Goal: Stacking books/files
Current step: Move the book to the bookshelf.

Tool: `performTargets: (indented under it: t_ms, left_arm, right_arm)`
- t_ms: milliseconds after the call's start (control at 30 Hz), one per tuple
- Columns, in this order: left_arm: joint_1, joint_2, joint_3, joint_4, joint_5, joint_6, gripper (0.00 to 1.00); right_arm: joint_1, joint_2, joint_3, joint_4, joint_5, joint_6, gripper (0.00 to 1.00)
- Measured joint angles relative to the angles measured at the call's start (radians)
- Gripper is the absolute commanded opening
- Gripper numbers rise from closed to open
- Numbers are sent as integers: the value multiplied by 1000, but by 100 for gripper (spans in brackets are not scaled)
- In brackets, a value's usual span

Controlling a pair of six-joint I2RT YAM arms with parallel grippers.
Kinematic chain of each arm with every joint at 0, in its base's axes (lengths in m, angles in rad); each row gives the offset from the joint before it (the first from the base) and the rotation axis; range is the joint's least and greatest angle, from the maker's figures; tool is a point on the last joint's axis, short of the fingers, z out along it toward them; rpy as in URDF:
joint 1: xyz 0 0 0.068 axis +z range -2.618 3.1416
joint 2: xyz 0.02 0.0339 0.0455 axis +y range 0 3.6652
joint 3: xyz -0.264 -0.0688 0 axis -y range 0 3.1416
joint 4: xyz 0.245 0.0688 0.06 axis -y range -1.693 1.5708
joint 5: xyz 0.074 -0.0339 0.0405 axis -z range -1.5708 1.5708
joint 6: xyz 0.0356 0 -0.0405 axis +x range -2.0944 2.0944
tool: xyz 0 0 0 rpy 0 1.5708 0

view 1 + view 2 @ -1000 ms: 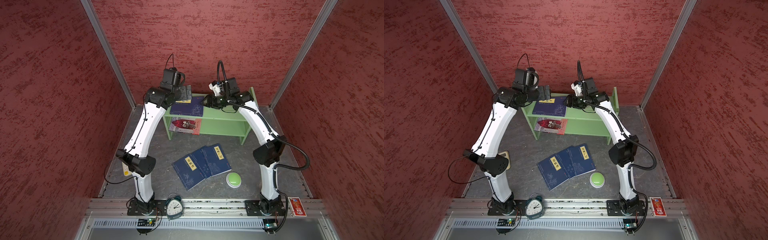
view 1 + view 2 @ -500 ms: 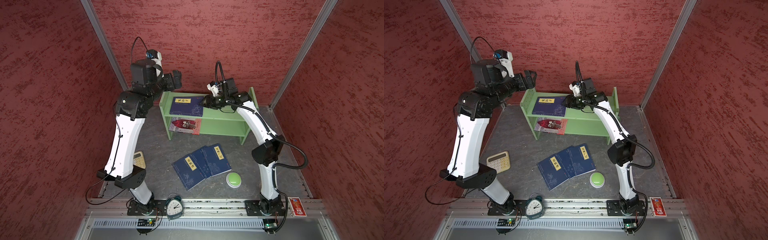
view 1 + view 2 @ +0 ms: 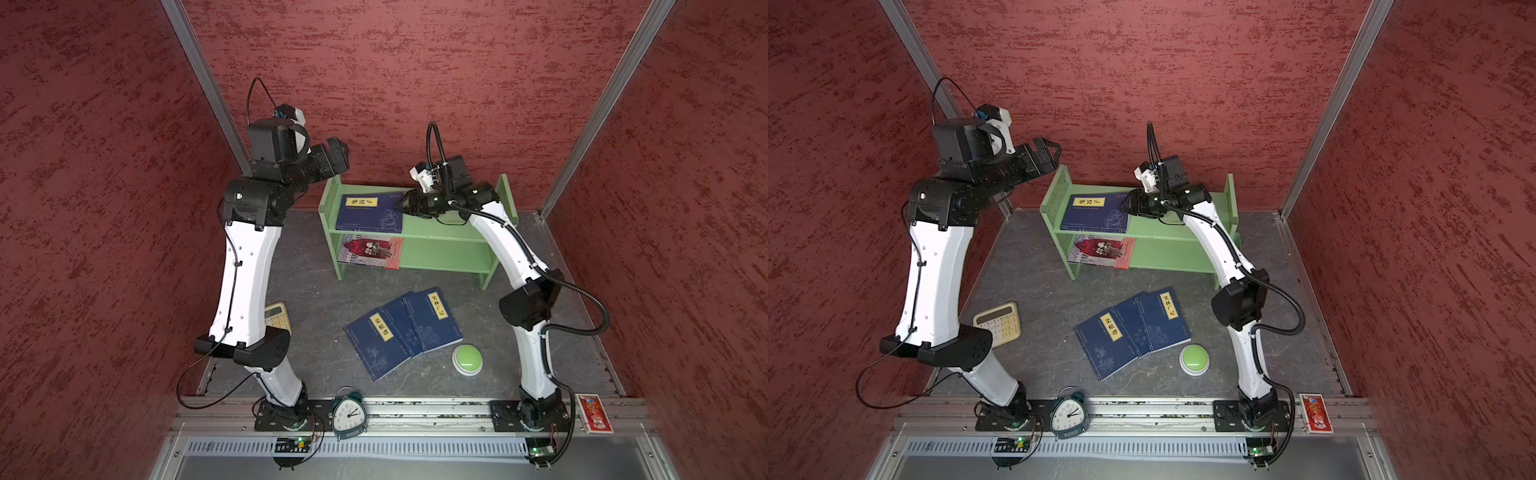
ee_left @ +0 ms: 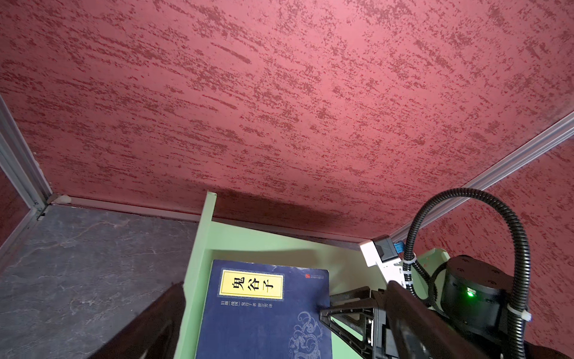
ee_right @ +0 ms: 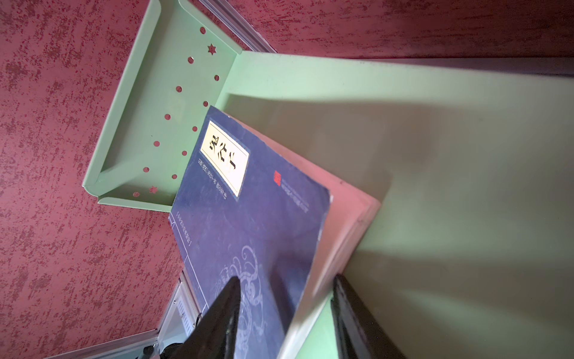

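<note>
In both top views my right gripper point(image 3: 401, 205) is reached across the top board of the green shelf point(image 3: 453, 232) to the right-hand edge of the navy book point(image 3: 369, 212), which lies flat at that board's left end. The red-and-white illustrated book point(image 3: 370, 251) lies on the lower board directly beneath it. The three navy books point(image 3: 401, 330) lie fanned and overlapping near the middle of the worktop point(image 3: 307, 286), between the shelf and the front rail, just beside a green dome button point(image 3: 467, 359). The left gripper point(image 3: 1045, 154) hangs in the air above the shelf's left end panel, spread wide and carrying nothing. I read that as keeping out of the way while the other arm works. In the left wrist view the yellow title label point(image 4: 251, 284) sits toward the shelf's back edge, and the right gripper's tip meets the book's free edge nearer the back than the front. In the right wrist view its fingers point(image 5: 223, 310) straddle that edge, one over the cover, the other out on the bare board beside the page block. They are placed, I judge, to take the book by its open side. The view there is steep and dim, so I cannot tell whether they are pinching it yet or only bracketing it.
</note>
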Motion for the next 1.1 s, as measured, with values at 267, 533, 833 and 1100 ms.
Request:
performTargets:
  t_ms: [267,533,833,1100]
  left_arm:
    - [12,0,-21,0,32,-18,99]
    - [14,-24,-117,2,66,-18,99]
    - [16,-80,-183,21,84,-18,99]
    - [17,-106,-223,43,101,-18,99]
  right_arm:
    - [6,0,0,3,1,21,50]
    - [18,1,0,8,6,42,50]
    - [28,5,0,24,13,61,50]
    - [31,10,2,36,13,76,52]
